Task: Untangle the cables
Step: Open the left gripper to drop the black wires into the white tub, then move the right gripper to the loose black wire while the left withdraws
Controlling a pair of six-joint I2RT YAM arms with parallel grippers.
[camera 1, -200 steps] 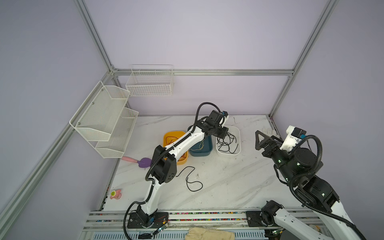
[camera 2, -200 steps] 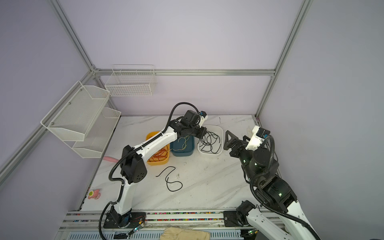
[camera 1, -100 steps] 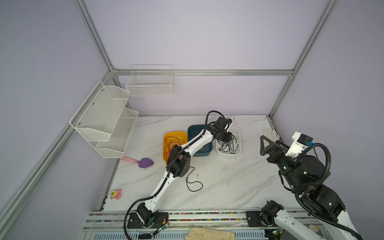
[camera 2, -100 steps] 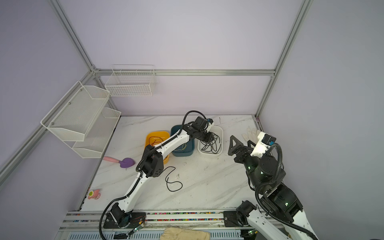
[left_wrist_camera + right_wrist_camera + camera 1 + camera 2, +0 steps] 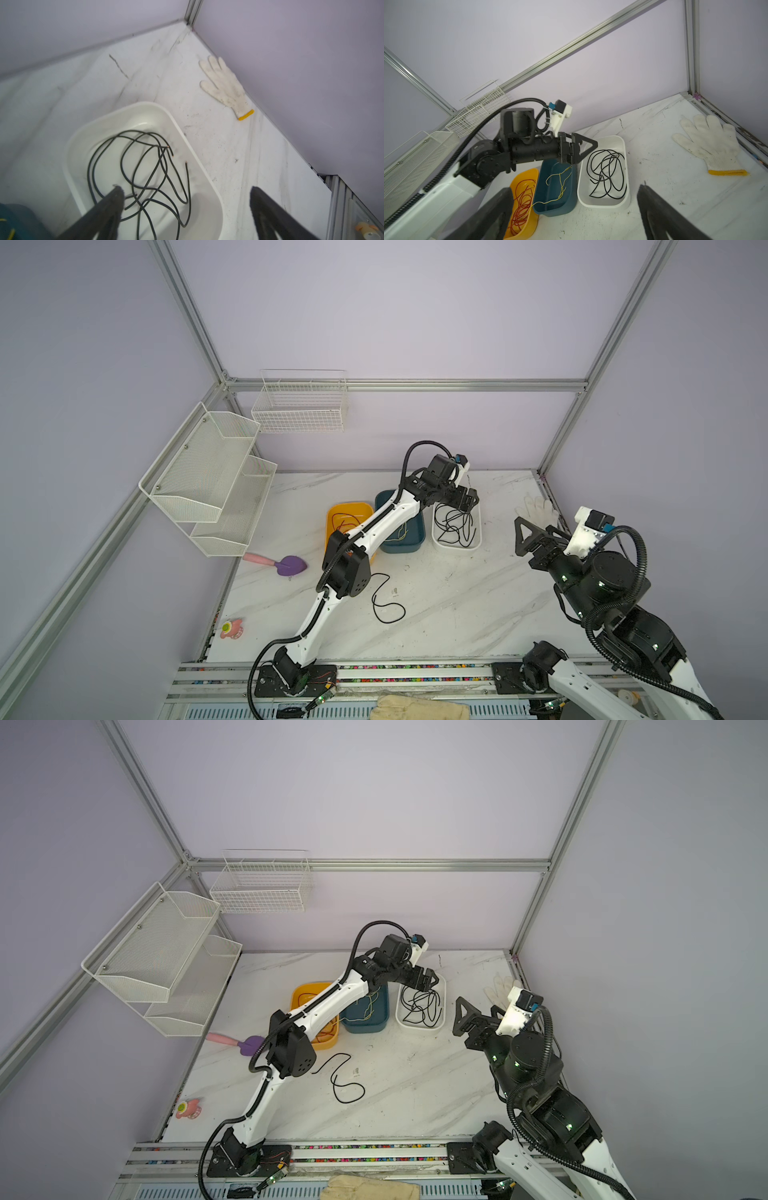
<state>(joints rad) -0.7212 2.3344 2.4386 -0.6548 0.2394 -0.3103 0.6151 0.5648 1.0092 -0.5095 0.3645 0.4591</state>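
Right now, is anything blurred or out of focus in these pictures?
Left wrist view: black cables in the white tray slightly smeared, left fingertips soft. Right wrist view: cables crisp, right fingertips soft. Both top views: evenly lit, no glare.

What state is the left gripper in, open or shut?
Open. The left gripper's fingers stand wide apart above the white bin, and the black cables lie loose inside, none pinched.

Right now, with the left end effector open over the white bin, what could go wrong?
One fingertip of the left end effector is well above the black cables in the white bin; lowering it may snag and drag them out. A yellow cable lies over the rim of the teal bin and may slip out.
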